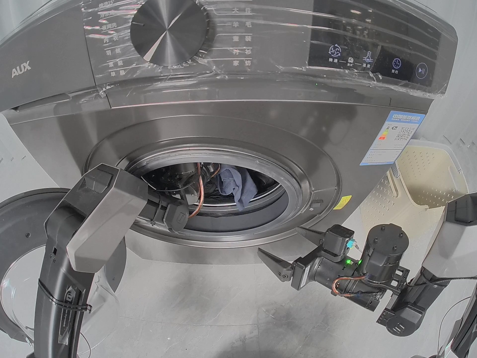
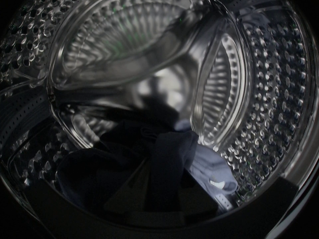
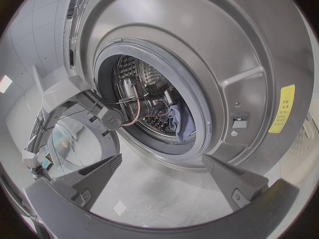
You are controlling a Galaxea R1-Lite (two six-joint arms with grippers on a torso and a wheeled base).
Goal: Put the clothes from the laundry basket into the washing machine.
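Left arm (image 1: pixel 99 210) was reached through the washing machine (image 1: pixel 238 120) opening, with the left gripper (image 3: pixel 165 101) inside the drum (image 2: pixel 272 83). A blue garment (image 1: pixel 239 185) hung at the gripper's end, just inside the door ring. From the left wrist camera it lay bunched low in front of the lens, with a paler piece (image 2: pixel 212 175) beside it. That gripper was still clamped on the cloth.

The right gripper (image 1: pixel 278 240) was spread wide and carried nothing. It hung below and in front of the opening, with the laundry basket (image 1: pixel 422 175) off to the robot's right. The door (image 1: pixel 20 234) stood swung open on the left.

Risks as I judged them:
- The garment sat close to the lip. If the gripper did not let go first, pulling back would drag it out again.
- Loose folds could catch on the wrist's copper cable (image 1: pixel 198 190) and ride out with the arm.
- Cloth left over the door ring would foul the door.
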